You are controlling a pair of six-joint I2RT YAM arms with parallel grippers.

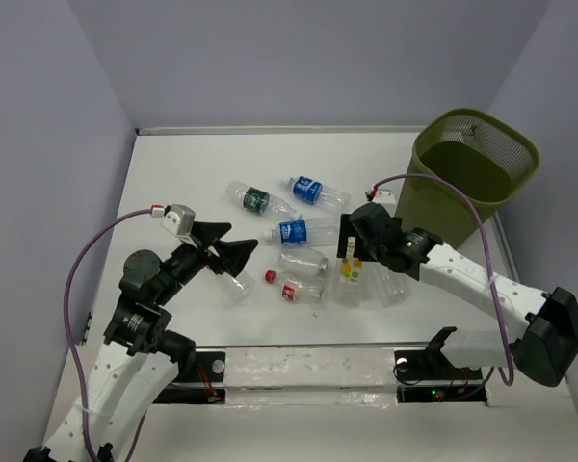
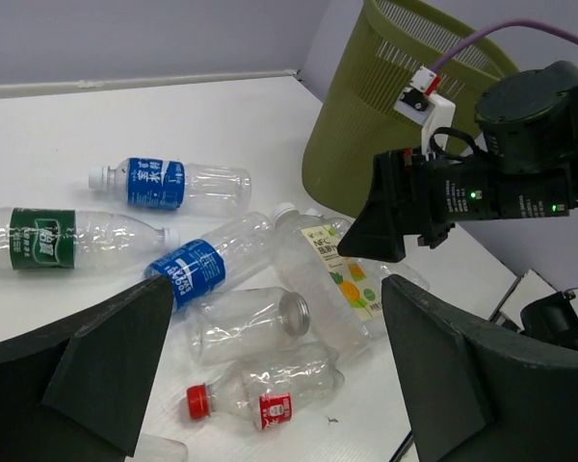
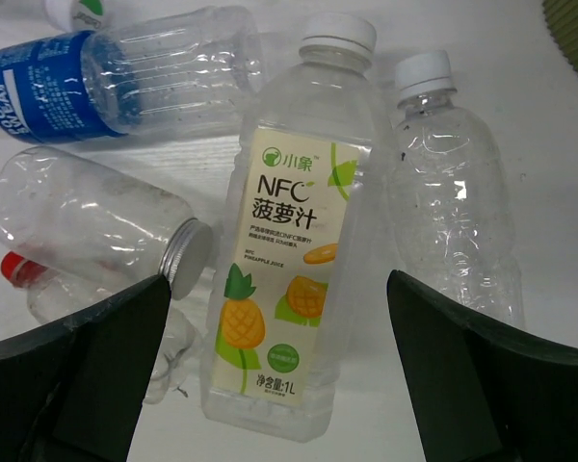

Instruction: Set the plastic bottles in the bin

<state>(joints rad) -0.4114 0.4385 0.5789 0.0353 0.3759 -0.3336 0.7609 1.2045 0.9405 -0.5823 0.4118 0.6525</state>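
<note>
Top external view: plastic bottles (image 1: 299, 231) lie on their sides in a loose cluster at the middle of the white table (image 1: 173, 164), while the olive-green bin (image 1: 453, 192) stands upright at the far right corner. The right gripper (image 1: 352, 248) hangs over the pineapple-juice bottle (image 3: 289, 279), jaws spread wide and pinching nothing, with a clear white-capped bottle (image 3: 453, 212) just beside it. The left gripper (image 1: 233, 252), jaws also spread and empty, hovers at the cluster's near left side, facing a red-capped bottle (image 2: 260, 395) and 2 blue-labelled bottles (image 2: 188, 271)
</note>
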